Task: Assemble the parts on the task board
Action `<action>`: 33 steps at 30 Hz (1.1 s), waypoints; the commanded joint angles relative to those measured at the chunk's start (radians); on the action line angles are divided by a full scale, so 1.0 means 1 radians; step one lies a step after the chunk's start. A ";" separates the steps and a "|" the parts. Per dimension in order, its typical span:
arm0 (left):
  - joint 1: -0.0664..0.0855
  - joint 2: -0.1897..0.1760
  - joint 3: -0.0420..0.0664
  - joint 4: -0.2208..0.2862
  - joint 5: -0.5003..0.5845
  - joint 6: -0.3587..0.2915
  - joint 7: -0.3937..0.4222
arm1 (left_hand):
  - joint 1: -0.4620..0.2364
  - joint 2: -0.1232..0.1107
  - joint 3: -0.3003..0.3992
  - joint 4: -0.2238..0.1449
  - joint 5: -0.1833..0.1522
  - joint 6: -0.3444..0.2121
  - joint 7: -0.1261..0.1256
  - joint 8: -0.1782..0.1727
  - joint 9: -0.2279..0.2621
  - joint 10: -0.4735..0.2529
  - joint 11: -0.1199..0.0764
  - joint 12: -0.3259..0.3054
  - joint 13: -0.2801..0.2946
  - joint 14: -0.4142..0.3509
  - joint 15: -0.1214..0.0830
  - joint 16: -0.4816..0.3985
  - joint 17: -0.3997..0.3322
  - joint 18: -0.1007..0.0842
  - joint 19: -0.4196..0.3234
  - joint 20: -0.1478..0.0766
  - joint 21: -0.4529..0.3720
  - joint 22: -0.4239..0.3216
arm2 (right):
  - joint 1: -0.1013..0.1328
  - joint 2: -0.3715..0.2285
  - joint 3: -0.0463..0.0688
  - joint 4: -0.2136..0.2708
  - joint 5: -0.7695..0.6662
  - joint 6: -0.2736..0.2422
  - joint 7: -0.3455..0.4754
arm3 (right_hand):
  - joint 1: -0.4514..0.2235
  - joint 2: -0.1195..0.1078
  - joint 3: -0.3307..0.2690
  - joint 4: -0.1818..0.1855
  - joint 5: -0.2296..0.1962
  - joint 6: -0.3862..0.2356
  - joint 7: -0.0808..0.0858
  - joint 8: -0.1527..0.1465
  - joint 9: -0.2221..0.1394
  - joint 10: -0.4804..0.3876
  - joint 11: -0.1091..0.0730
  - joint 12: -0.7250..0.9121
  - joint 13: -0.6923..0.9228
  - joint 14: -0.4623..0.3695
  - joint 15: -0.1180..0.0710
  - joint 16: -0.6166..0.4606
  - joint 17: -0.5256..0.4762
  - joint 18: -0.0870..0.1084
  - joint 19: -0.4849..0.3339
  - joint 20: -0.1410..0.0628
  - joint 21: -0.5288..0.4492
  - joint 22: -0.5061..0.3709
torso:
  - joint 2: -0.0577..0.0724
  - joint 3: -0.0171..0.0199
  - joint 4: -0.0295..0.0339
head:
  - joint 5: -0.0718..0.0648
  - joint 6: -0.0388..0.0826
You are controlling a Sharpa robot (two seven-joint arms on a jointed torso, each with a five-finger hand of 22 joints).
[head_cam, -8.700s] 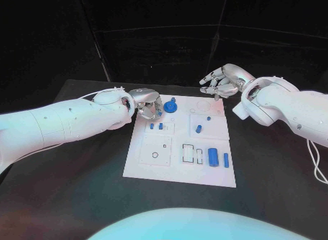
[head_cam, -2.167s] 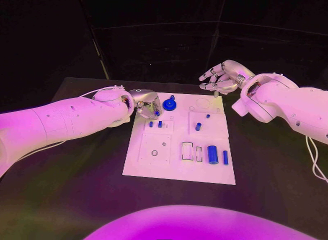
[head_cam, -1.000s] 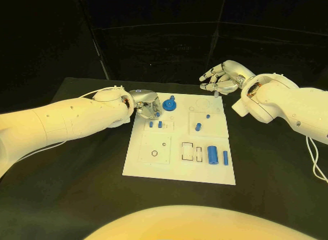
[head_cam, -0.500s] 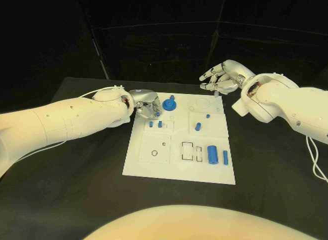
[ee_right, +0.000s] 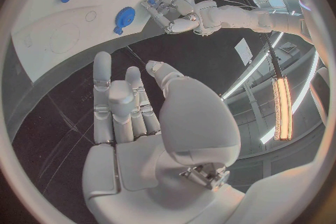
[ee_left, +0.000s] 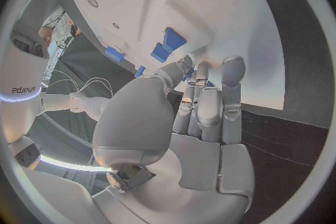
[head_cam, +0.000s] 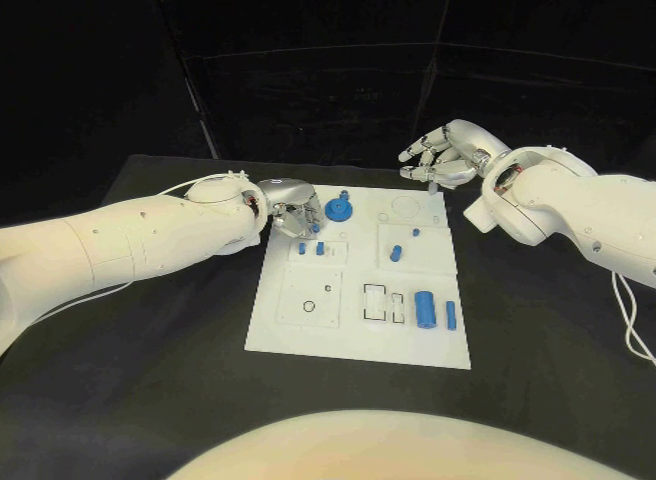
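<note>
The white task board [head_cam: 311, 330] lies in the middle of the black table. My left hand [head_cam: 291, 205] hovers over its far left corner with the fingers curled down, pinching a small blue part [head_cam: 315, 227] at the fingertips. Just below it, two small blue pegs [head_cam: 311, 249] stand in the board. A round blue part with a knob [head_cam: 340, 210] sits beside the hand. My right hand [head_cam: 444, 153] floats above the board's far right corner with its fingers apart, holding nothing. The right wrist view shows that hand [ee_right: 133, 106] and the round part [ee_right: 125, 15].
Near the board's right side lie a blue cylinder [head_cam: 426, 311] and a slim blue bar [head_cam: 451, 316]. A short blue peg [head_cam: 397, 254] and a blue dot [head_cam: 416, 233] sit farther back. Black outlined slots [head_cam: 376, 304] mark the board's middle. Bare black table surrounds the board.
</note>
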 commanded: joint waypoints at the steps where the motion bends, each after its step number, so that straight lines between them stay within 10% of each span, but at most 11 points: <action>1: -0.001 0.000 -0.002 -0.001 0.001 0.002 0.005 | -0.003 -0.011 -0.009 0.001 0.002 -0.009 -0.001 -0.005 0.000 -0.010 -0.001 -0.006 0.001 -0.007 0.000 -0.002 -0.004 -0.011 -0.011 0.001 -0.011 -0.005 | 0.002 -0.001 0.001 0.002 0.002 -0.009 0.009 | 0.011 0.000 -0.002 0.006 0.003 0.004 -0.002 0.004 0.001 -0.001 -0.005 0.004 -0.001 0.002 -0.003 0.000 0.001 0.014 0.009 0.000 -0.004 -0.001 | 0.000 0.0000 -0.0001 | 0.001 0.000; 22: -0.001 -0.005 -0.001 0.003 0.012 -0.014 0.013 | -0.014 -0.021 -0.037 0.013 0.002 -0.030 -0.006 -0.001 0.002 -0.056 0.003 -0.018 0.000 -0.029 0.004 -0.014 -0.036 -0.004 -0.037 0.005 -0.053 -0.031 | 0.002 -0.001 0.001 0.001 0.002 -0.007 0.009 | 0.011 0.000 -0.002 0.006 0.003 0.004 -0.002 0.004 0.001 -0.001 -0.005 0.004 -0.001 0.002 -0.003 0.000 0.001 0.014 0.009 0.000 -0.004 -0.001 | 0.000 -0.0003 0.0000 | 0.001 -0.001; 33: -0.001 -0.009 0.002 0.010 0.026 -0.023 0.039 | 0.008 0.003 -0.043 0.013 0.003 0.065 -0.017 0.041 0.016 -0.038 -0.004 0.010 0.015 -0.022 -0.001 -0.004 -0.030 -0.010 -0.016 0.002 -0.017 0.004 | 0.002 0.001 0.001 0.000 0.002 -0.007 0.010 | 0.011 -0.001 -0.002 0.007 0.003 0.003 -0.002 0.005 0.001 -0.001 -0.005 0.004 -0.002 0.002 -0.003 0.000 0.001 0.013 0.010 0.000 -0.004 -0.001 | 0.001 -0.0008 0.0000 | 0.000 -0.002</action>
